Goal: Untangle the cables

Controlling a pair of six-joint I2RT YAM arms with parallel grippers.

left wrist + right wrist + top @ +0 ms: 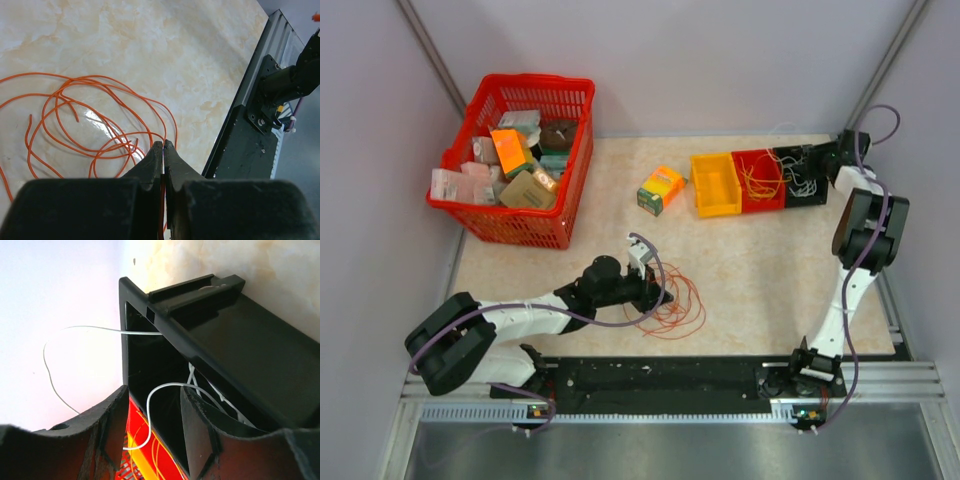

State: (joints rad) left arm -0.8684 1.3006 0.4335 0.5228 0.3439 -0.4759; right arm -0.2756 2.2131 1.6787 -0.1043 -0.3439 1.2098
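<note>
The orange cables (675,305) lie in loose loops at the lower middle of the counter (760,270).
The left tool (164,145) is pinched tight on one orange strand. At the upper right, a white cable (172,384) curls out of the black bin (260,355) and passes between the fingers of the right tool (152,395), which stand partly open.

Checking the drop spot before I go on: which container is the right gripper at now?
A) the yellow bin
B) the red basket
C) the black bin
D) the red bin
C: the right wrist view shows the right gripper, jaws apart, at the mouth of the black bin, with a white cable looping between its fingers and into that bin.
</note>
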